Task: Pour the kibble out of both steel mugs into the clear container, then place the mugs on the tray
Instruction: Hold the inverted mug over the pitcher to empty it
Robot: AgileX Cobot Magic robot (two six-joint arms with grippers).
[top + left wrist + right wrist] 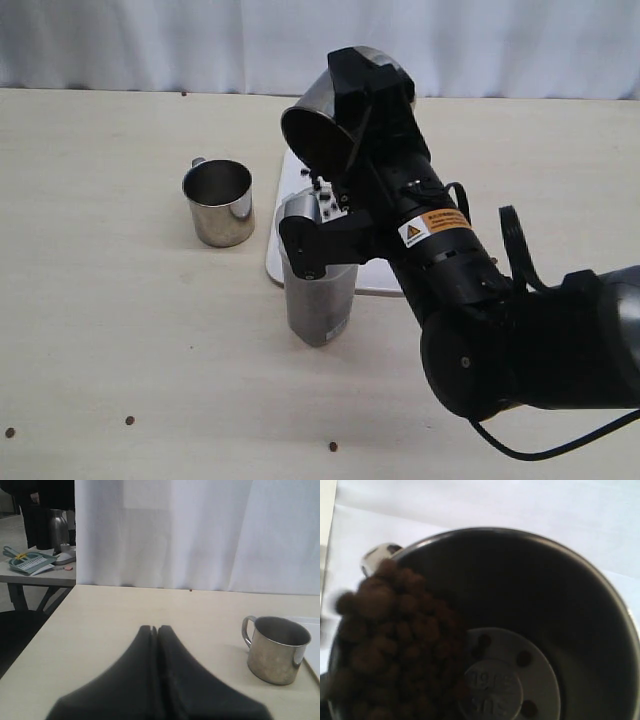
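Pouring stage: the right gripper (350, 105) grasps the tilted steel mug (322, 135) above the clear container (318, 300), which stands just beside the tray (276, 250). The kibble (395, 645) lies heaped against the mug's lower wall. The second steel mug (218, 203) stands upright on the table (100, 300); the left gripper (157, 630) is clenched, empty

Left gripper (154, 628) jaws together, right arm (450, 255) raised

A robot lab, I'd say: plain white curtain (200, 535) hung behind the pale desk (100, 612), a cluttered side table (45, 578) off beyond the left pincer (156, 628).
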